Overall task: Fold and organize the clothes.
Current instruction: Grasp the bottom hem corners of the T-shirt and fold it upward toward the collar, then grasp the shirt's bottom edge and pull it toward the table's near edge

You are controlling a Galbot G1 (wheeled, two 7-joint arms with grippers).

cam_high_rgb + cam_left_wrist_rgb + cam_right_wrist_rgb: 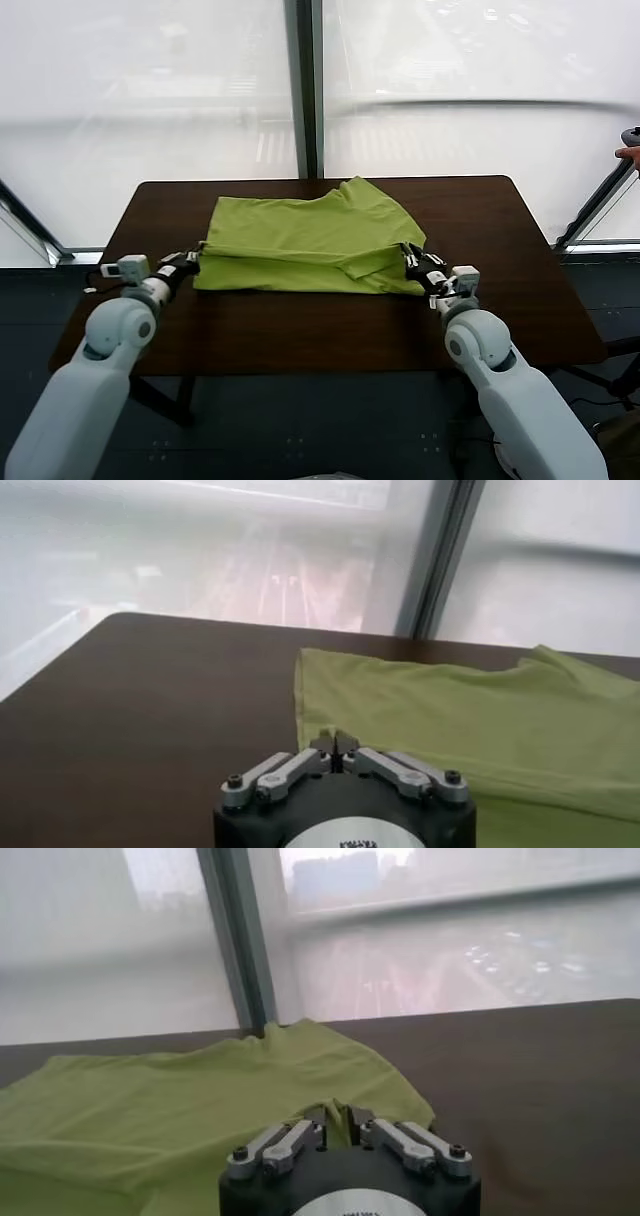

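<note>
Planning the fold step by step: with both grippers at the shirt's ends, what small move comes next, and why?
Probably lift both grippers clear: the left gripper and right gripper sit at the ends of the shirt, whose near edge already lies folded over.

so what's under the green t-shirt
The dark brown table lies under the T-shirt. The shirt's near part is folded over itself, so the lower layer and anything beneath the cloth is hidden.
</note>
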